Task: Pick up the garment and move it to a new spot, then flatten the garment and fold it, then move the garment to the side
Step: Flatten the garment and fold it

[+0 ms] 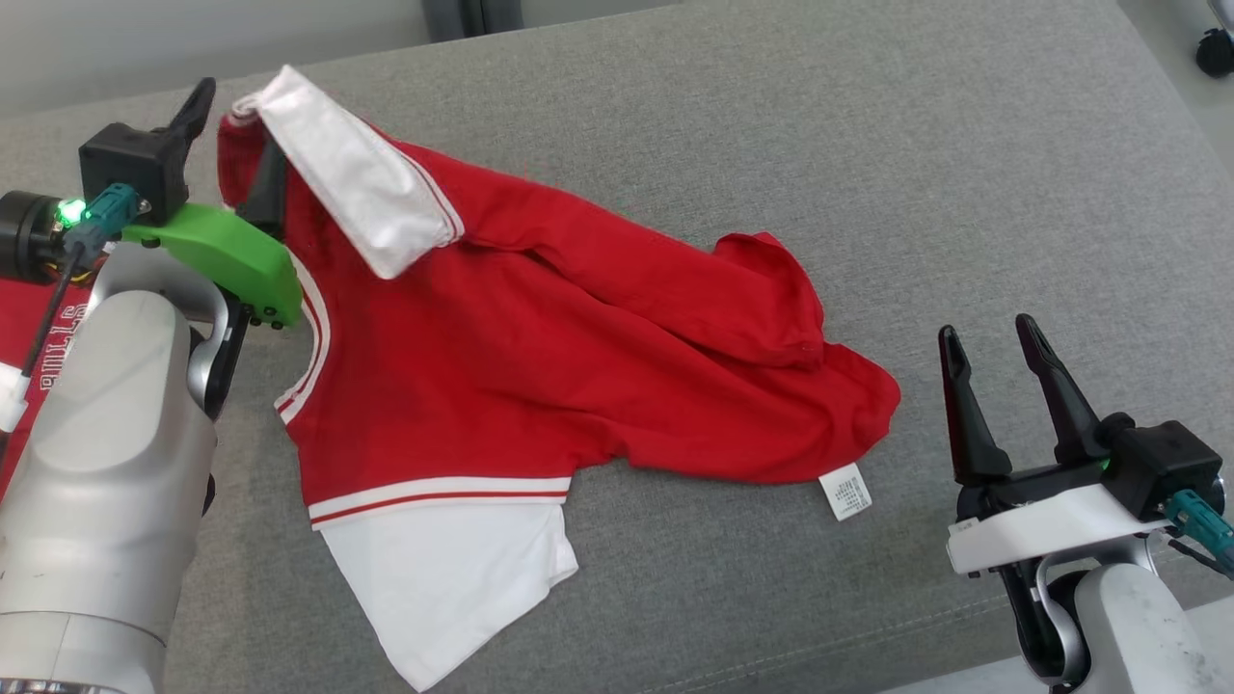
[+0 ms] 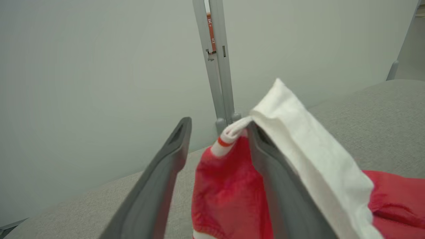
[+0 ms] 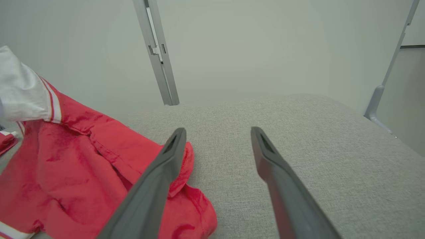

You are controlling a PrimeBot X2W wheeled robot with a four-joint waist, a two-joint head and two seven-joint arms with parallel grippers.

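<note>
The garment (image 1: 530, 337), red with white sleeves and white-and-red trim, lies crumpled across the grey cushion (image 1: 868, 173). Its far-left corner is lifted: a white sleeve drapes over one finger of my left gripper (image 1: 231, 145). In the left wrist view the left gripper (image 2: 217, 124) has its jaws apart, with the garment (image 2: 225, 186) hanging between them and over the right finger (image 2: 282, 192). My right gripper (image 1: 988, 333) stands open at the lower right, just off the garment's right end. In the right wrist view the right gripper (image 3: 218, 130) is over bare cushion beside the garment (image 3: 66, 159).
Another red cloth with white lettering (image 1: 39, 328) lies at the far left, partly behind my left arm. A white care label (image 1: 846, 492) sticks out of the garment's near edge. A grey metal post (image 2: 215, 66) stands behind the cushion against a pale wall.
</note>
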